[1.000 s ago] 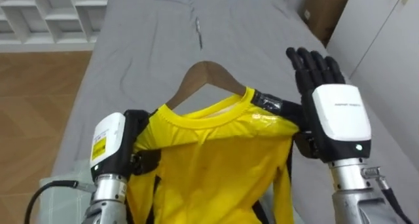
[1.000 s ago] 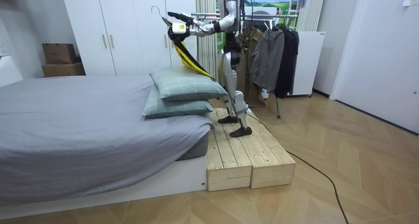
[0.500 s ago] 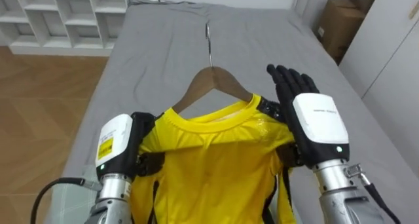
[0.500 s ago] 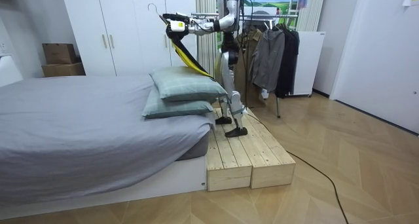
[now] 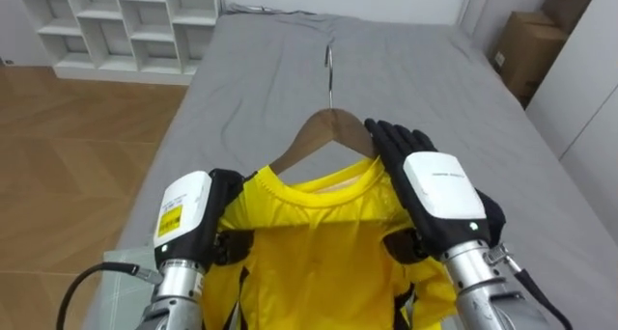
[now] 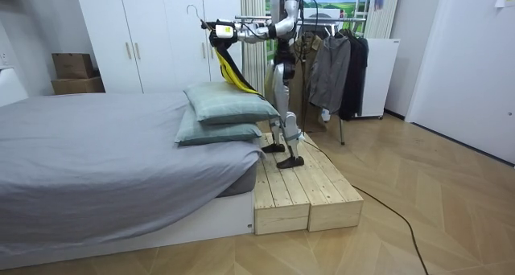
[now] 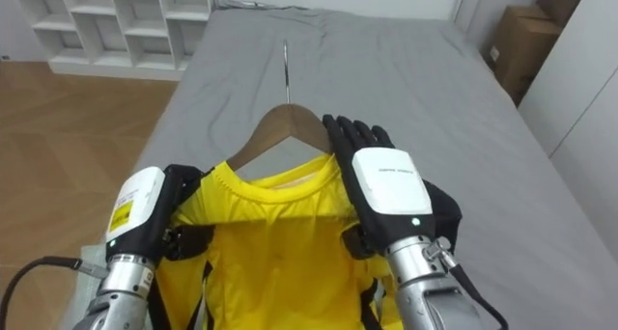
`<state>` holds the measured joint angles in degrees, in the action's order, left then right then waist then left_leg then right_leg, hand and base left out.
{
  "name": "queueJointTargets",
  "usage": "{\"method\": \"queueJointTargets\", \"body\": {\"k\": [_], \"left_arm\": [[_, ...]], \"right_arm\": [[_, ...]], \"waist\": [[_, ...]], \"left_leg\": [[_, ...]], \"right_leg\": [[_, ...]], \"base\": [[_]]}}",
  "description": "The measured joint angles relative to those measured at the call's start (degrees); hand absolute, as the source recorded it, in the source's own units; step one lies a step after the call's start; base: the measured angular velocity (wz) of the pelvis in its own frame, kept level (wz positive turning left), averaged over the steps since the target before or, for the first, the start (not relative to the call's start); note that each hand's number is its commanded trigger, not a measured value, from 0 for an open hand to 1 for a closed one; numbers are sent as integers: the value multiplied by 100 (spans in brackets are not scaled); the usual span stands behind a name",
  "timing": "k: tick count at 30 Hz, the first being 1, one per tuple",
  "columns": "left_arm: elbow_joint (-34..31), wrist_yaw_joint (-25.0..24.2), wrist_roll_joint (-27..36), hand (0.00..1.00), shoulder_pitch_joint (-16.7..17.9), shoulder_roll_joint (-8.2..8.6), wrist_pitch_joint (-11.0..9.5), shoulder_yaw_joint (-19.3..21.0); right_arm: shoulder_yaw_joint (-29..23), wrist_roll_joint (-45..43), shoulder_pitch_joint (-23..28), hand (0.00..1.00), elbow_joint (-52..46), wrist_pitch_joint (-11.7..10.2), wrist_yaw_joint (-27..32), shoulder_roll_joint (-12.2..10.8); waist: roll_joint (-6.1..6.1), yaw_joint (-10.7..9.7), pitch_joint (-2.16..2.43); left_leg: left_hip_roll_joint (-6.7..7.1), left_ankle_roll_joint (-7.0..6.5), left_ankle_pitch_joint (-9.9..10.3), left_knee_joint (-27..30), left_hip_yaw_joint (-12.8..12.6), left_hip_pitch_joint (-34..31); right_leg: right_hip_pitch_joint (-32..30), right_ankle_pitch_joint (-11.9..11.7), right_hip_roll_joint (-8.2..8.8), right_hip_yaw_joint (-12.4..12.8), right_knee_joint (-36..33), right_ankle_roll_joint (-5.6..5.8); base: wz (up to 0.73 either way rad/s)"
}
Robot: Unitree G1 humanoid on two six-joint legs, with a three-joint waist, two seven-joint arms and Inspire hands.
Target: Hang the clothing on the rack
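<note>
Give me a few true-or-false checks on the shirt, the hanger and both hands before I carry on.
1. The yellow shirt sits on a wooden hanger. True.
2. The right hand is a closed fist. False: its fingers lie straight over the hanger's right shoulder.
3. The hanger's hook is on the clothes rack. False: it is free in the air over the bed; the rack stands behind the robot.
4. The left hand grips the shirt's left shoulder. True.
5. The robot stands on a wooden platform beside the bed. True.
</note>
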<state>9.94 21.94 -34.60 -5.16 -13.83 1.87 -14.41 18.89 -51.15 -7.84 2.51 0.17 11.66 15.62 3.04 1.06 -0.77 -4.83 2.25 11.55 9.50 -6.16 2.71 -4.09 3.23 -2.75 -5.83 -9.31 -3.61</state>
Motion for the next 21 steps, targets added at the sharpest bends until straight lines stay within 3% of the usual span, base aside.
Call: {"method": "queueJointTargets", "body": {"k": [10, 15, 17, 18, 19, 21], "left_arm": [[0, -5, 5, 100, 0, -6, 29, -15], [1, -4, 4, 100, 0, -16, 54, -23], [29, -8, 4, 100, 1, -16, 67, -30], [29, -10, 4, 100, 1, -16, 67, -32], [30, -12, 2, 100, 1, -17, 67, -38], [30, -13, -7, 100, 2, -33, 67, -79]], "right_arm": [[12, 11, -21, 0, 1, 49, -73, -6], [0, 28, -20, 13, 2, 105, -109, -96], [-43, 10, -20, 56, 3, 116, -75, -160], [-65, 8, -20, 67, 3, 116, -58, -183], [-111, 9, -20, 100, 3, 116, -24, -223], [-186, 26, -35, 100, 8, 116, 42, -239]], "waist": [[35, 13, 2], [119, 18, -18], [113, 35, -23], [110, 39, -25], [105, 51, -29], [84, 55, -43]], "left_leg": [[44, -1, 0, -19, -3, 6], [47, -2, -1, -16, -1, 10], [52, -3, -1, -10, -2, 4], [53, -3, -1, -10, -2, 3], [53, -3, -1, -11, -2, 0], [52, -3, 0, -12, 4, -10]], "right_leg": [[9, 30, 68, -63, -37, 49], [25, 37, 69, -61, -31, 57], [29, 56, 69, -47, -21, 67], [29, 61, 69, -46, -21, 67], [29, 80, 69, -47, -21, 70], [28, 96, 69, -62, -15, 66]], "base": [[3], [0], [0], [0], [0], [0]]}}
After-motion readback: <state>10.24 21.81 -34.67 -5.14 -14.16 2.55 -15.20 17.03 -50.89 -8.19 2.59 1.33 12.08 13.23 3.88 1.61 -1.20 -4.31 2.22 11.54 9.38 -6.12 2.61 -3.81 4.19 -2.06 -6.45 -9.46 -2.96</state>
